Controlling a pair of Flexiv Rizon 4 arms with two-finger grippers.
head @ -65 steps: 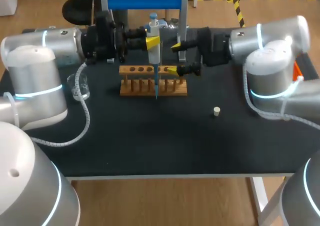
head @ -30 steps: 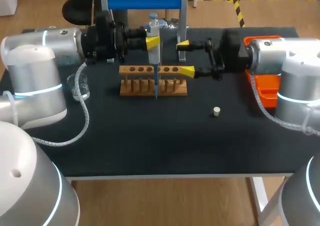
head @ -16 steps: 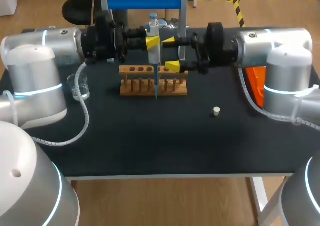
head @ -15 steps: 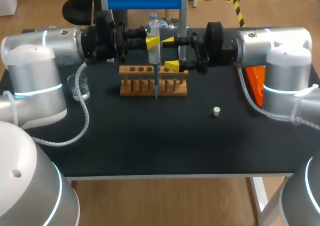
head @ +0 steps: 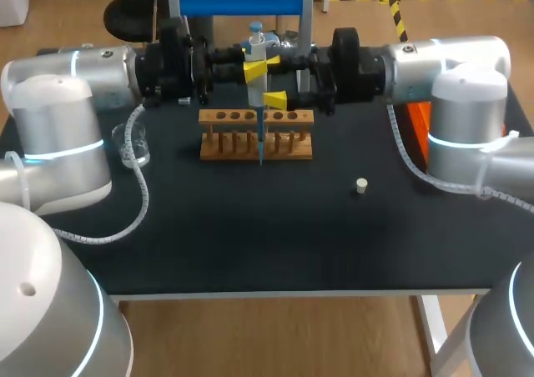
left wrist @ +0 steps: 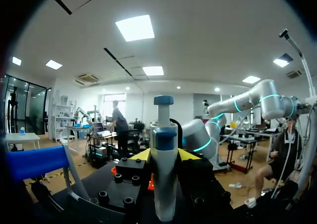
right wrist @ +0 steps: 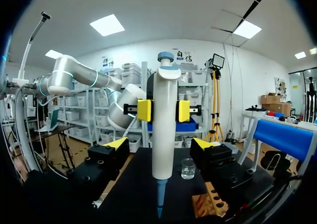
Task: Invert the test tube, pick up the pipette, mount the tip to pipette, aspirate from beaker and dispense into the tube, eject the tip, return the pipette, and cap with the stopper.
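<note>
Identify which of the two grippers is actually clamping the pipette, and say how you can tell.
The left gripper: its yellow tips press the pipette from both sides. The right gripper stands open, its tips clear of the pipette.

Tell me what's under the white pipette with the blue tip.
Black tabletop lies under the white pipette held in my left claw; the wooden tube rack stands beside it. The tip doesn't touch it.
</note>
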